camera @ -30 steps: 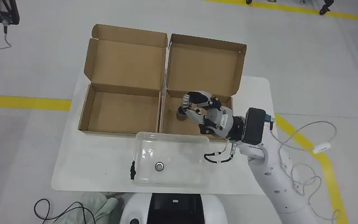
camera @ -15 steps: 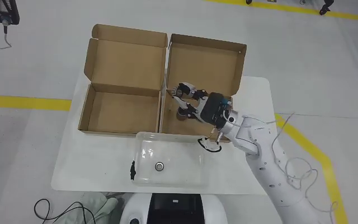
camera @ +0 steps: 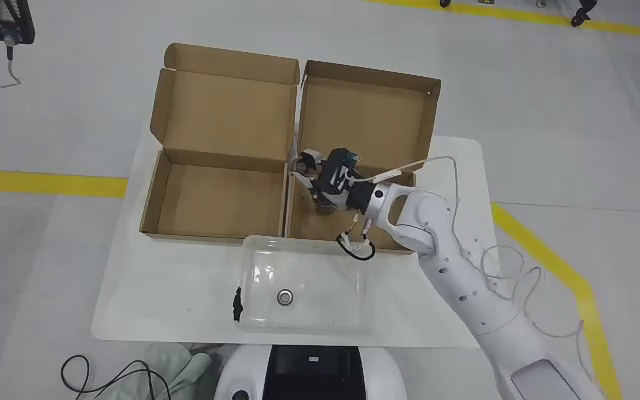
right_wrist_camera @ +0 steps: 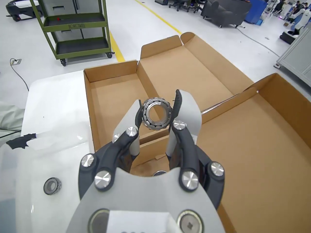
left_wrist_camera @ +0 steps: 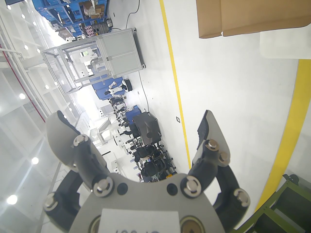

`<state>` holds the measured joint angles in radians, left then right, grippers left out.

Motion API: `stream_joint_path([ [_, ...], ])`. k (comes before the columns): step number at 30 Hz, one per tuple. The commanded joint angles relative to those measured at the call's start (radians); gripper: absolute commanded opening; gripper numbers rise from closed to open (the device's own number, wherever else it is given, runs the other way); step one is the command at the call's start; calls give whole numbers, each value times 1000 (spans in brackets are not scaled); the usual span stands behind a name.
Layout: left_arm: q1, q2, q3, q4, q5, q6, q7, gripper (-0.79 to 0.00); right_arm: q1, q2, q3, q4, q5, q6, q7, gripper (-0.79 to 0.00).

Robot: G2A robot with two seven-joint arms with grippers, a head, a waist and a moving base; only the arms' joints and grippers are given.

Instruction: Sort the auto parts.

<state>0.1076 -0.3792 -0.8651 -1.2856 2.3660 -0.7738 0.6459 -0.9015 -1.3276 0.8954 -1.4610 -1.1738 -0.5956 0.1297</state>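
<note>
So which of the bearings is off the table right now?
The bearing held in the right pincer, above the cardboard boxes. The other bearing lies flat in the clear tray, untouched.

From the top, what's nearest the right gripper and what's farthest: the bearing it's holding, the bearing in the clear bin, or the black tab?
1. held bearing, pinched in the right gripper
2. loose bearing, inside the clear bin, toward the robot
3. black tab, on the bin's left edge
</note>
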Motion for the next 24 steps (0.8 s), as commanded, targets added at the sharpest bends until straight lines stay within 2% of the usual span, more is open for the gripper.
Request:
stream_joint_path([
  [1,0,0,0,0,0,0,0,0,27,-11,-31,48,14,2,7,-785],
  [9,0,0,0,0,0,0,0,0,131,-71,-169,214,24,17,1,-785],
  [16,0,0,0,0,0,0,0,0,212,-143,-302,357,13,22,-26,-785],
  [24,0,0,0,0,0,0,0,0,268,-223,-401,483,8,37,-45,-785],
])
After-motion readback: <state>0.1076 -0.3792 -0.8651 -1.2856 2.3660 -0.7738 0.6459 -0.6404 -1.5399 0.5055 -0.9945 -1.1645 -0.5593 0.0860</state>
